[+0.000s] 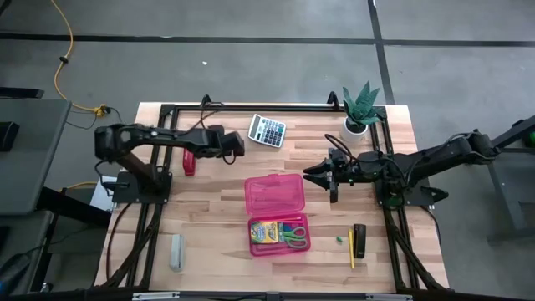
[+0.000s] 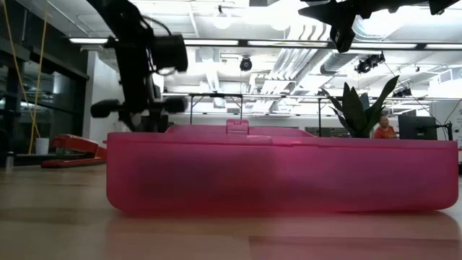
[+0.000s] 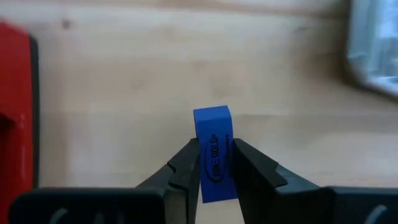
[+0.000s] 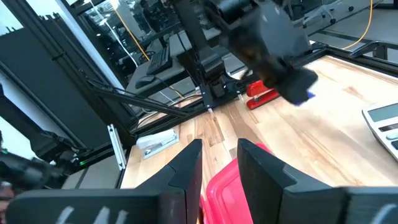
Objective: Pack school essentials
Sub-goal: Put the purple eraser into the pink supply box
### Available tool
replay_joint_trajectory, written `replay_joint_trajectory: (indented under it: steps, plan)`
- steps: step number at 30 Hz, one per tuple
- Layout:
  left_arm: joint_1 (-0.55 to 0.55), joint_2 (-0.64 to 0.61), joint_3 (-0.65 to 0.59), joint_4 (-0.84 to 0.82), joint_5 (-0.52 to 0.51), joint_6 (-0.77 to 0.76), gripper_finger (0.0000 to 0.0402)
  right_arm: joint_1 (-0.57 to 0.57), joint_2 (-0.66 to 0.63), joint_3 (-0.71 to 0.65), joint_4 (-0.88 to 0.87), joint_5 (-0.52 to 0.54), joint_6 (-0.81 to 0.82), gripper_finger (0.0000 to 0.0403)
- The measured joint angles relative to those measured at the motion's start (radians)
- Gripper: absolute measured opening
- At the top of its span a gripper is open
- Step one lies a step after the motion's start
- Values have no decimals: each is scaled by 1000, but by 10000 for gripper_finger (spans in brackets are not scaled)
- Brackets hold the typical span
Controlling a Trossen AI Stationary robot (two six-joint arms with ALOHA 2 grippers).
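Observation:
My left gripper point(image 3: 214, 171) hangs over the far middle of the table point(image 1: 234, 144), between the red stapler and the calculator, shut on a small blue eraser point(image 3: 212, 134). My right gripper point(image 1: 322, 177) is open and touches nothing; it hovers just right of the pink case's raised lid point(image 1: 273, 192), which shows below its fingers point(image 4: 227, 186). The case's tray point(image 1: 278, 249) holds the yellow-green crayon box point(image 1: 265, 232) and the green-handled scissors point(image 1: 293, 237). A yellow pencil point(image 1: 351, 249) and a green eraser point(image 1: 340, 239) lie on the table to the right of the case. My left gripper pinches the blue eraser between its two fingers, on the long side faces point(image 3: 214, 165). The eraser's free end point(image 3: 211, 117) sticks out past the fingertips. The fingers slant down from the table's left. The eraser is lifted clear of the table point(image 4: 309, 94).
A red stapler point(image 1: 190, 161) lies left of my left gripper and a calculator point(image 1: 267, 130) to its right. A potted plant point(image 1: 361, 113) stands at the far right, a black item point(image 1: 359, 238) beside the pencil, and a grey item point(image 1: 176, 251) near the front left.

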Motion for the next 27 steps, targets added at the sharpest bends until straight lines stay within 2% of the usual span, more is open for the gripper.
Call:
replay_joint_trajectory:
  steps: [7,11,15,20,24,27]
  plan:
    - [-28,-246,0,64,-29,259,72,0,0,0,0,0,0,94]
    - [-90,-399,1,198,-14,452,71,0,0,0,0,0,0,94]
    - [-173,-519,2,384,60,633,71,0,0,0,0,0,0,94]
    - [-297,-600,-24,613,174,778,71,0,0,0,0,0,-1,94]
    - [-391,-624,-79,749,251,786,71,0,0,0,-1,0,-37,94]
    - [-444,-623,-109,796,269,792,71,0,0,0,-1,0,-45,94]
